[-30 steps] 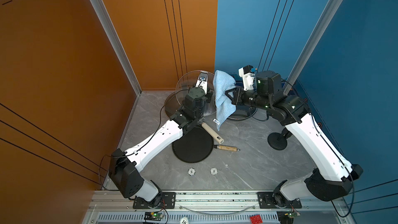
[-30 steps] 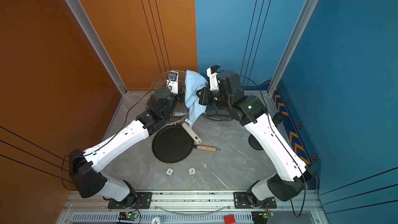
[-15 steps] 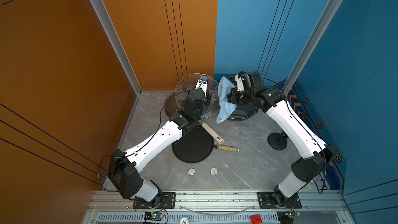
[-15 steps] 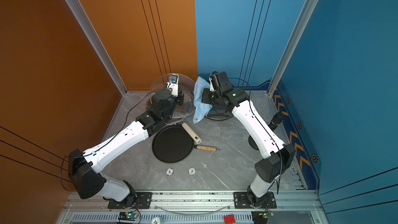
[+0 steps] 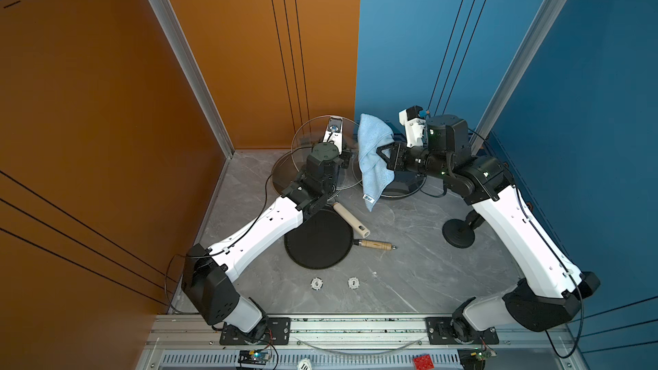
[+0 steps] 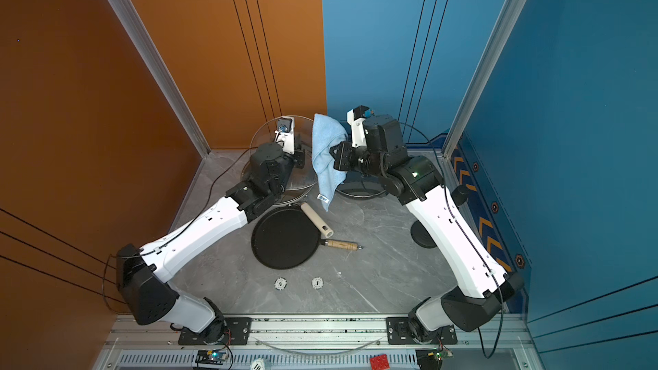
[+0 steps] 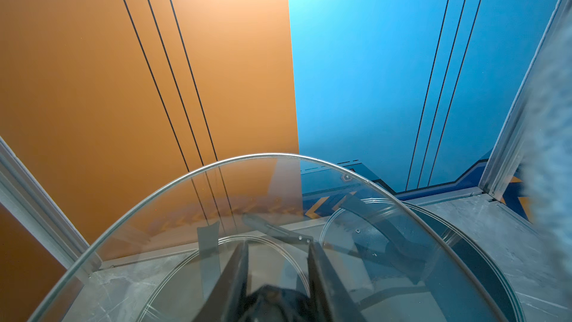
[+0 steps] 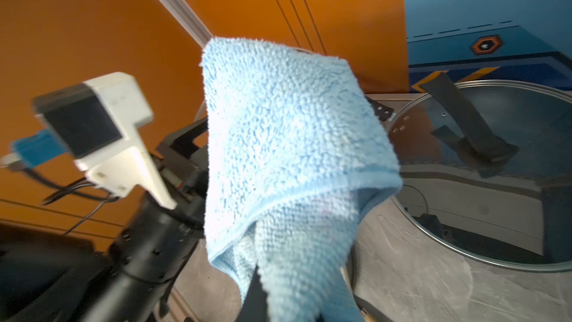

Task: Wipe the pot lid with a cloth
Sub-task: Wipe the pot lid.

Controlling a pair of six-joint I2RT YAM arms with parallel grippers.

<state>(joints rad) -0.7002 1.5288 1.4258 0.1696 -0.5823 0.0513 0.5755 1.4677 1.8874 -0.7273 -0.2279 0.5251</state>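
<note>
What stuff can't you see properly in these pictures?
Fingertips of the right gripper: the cloth covers them in the right wrist view.
The knob of the pot lid: cut off by the left wrist view's bottom edge; the left arm hides it in both top views.
Print on the cloth's label: too small in both top views.

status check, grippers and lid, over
Left gripper shut on pot lid, held up. Right gripper shut on cloth, hanging beside lid's rim. Cloth between them.

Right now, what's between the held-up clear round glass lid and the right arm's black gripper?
The fluffy light-blue cloth, pinched in the right gripper, hangs there beside the glass lid. Both top views show it; whether cloth touches lid is unclear.
</note>
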